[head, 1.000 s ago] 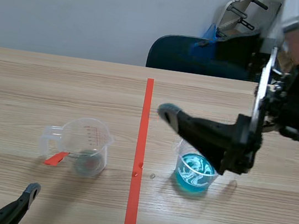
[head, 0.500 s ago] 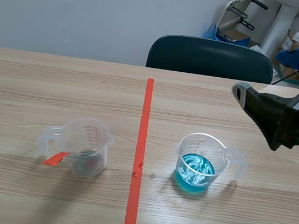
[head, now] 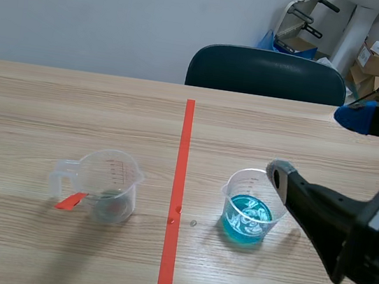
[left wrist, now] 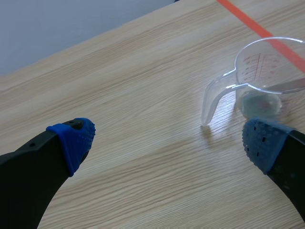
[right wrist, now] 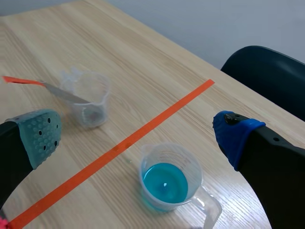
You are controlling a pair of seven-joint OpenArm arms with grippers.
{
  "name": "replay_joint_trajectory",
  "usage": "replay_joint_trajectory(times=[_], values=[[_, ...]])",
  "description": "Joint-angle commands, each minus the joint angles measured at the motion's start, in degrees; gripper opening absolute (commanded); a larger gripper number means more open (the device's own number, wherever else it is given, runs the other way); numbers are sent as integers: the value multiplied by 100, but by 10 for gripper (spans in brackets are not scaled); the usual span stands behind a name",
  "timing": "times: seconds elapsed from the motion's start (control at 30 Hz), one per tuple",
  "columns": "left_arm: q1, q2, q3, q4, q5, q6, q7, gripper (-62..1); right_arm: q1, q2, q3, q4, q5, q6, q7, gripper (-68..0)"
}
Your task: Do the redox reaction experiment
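While left gripper (left wrist: 167,140), right gripper (right wrist: 138,136) spread wide, clear beaker (head: 234,193) holds swirled blue liquid (head: 248,219).

text: none legible | clear measuring cup (left wrist: 259,67): red scale marks, figures too small to read

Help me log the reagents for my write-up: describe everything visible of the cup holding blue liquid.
The cup is clear plastic, upright on the wooden table, just right of the orange-red tape line. Blue liquid with pale swirls fills its lowest part. Its handle points toward the right arm. The open right pincer hangs above it, not gripping it.
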Motion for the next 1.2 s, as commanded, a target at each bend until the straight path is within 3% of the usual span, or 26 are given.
replay_joint_trajectory(times=[0.0,0.13,0.5,1.17], values=[[0,11,-11,219,4,9,2,14,-118,92,101,15,83,-24,87,4],[-2,42,-20,514,22,17,197,14,-461,92,98,190,79,-24,85,4],[-37,407,-238,992,415,-4,496,14,-455,90,122,208,13,-24,57,4],[-35,407,-238,992,409,-2,468,14,-455,90,122,208,-7,-24,-4,4]])
